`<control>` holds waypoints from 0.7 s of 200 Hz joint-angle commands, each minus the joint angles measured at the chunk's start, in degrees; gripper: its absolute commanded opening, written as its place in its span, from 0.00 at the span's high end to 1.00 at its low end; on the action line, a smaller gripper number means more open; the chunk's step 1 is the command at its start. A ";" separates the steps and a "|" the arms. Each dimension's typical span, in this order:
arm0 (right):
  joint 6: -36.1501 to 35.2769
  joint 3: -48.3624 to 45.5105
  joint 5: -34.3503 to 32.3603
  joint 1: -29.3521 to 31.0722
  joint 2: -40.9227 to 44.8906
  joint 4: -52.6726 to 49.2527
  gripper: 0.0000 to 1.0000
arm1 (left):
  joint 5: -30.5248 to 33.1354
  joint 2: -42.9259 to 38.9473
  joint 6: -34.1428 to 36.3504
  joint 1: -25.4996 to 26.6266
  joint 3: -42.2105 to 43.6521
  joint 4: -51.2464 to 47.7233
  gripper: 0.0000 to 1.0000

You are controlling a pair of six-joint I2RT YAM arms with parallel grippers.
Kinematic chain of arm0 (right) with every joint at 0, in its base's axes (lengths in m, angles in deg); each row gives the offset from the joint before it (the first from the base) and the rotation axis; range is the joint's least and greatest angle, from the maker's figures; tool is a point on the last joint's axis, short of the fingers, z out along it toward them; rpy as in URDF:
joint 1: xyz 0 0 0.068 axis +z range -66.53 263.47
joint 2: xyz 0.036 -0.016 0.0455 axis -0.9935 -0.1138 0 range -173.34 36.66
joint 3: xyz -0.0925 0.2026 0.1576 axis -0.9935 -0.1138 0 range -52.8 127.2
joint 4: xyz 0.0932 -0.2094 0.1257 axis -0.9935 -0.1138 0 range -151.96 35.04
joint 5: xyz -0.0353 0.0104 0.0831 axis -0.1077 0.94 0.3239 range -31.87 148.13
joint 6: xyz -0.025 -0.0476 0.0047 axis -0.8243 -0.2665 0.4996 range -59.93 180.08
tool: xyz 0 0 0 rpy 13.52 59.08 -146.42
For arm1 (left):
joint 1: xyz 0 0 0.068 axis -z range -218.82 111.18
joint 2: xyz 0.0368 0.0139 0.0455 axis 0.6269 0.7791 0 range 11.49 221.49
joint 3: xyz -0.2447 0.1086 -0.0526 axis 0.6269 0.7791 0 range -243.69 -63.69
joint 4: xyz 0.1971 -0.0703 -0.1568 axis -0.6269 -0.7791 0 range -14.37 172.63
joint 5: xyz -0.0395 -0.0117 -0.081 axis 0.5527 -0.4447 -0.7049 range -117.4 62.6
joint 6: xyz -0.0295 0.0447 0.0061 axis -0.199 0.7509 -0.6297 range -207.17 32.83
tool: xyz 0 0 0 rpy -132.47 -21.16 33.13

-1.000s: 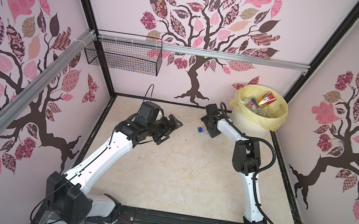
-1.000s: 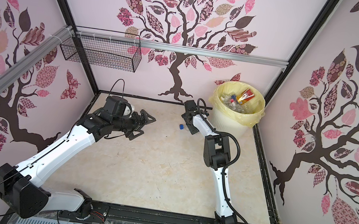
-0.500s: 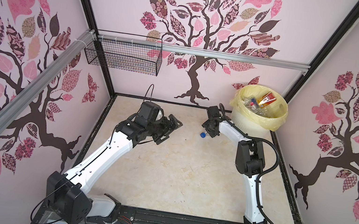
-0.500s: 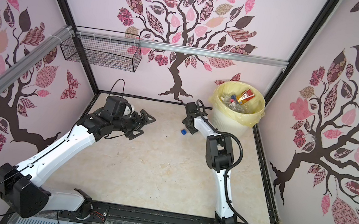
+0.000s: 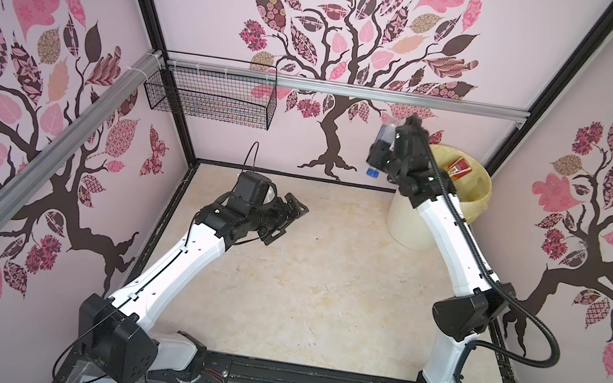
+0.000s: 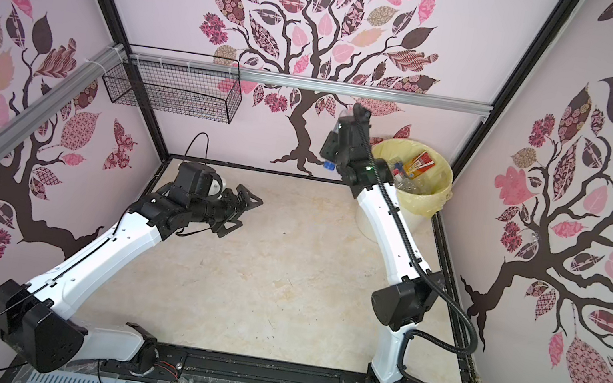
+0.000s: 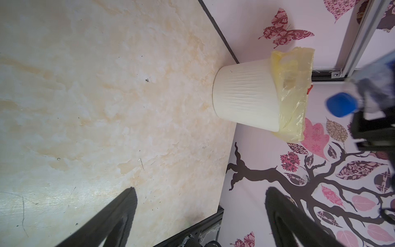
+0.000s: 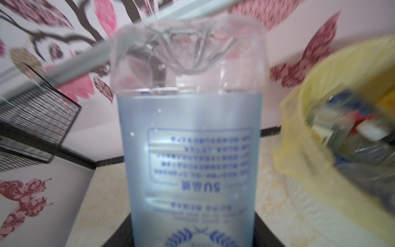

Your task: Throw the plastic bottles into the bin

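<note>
Fingers (image 7: 286, 216) on your left gripper (image 5: 287, 226) stand spread wide with nothing between them, hovering above the marbled tabletop (image 5: 314, 286). Your right gripper (image 5: 390, 133) is clamped on a clear, blue-labelled bottle (image 8: 192, 149), held high with its blue cap (image 7: 342, 104) pointing down. You have that bottle just beside the bin (image 6: 444, 173), short of its yellow-lined rim in both top views, and other bottles (image 6: 410, 178) lie inside.
</note>
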 commanded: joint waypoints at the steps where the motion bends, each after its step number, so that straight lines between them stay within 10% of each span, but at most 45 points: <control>1: -6.09 10.23 -5.53 -3.72 -0.26 -6.65 0.47 | -0.27 -1.04 0.36 0.03 -1.88 0.64 0.03; 35: -1.88 7.84 -4.56 -12.23 -3.59 -7.42 0.43 | -0.36 -1.19 0.30 0.16 -1.29 0.92 0.03; 69: -1.51 11.60 -4.80 -15.09 -6.64 -9.57 0.01 | 0.04 -1.64 1.17 0.13 -0.80 0.57 0.03; 140: -6.93 9.89 -4.59 -12.47 1.12 -5.80 0.00 | 7.78 -1.31 12.97 -0.13 -6.05 -2.89 0.03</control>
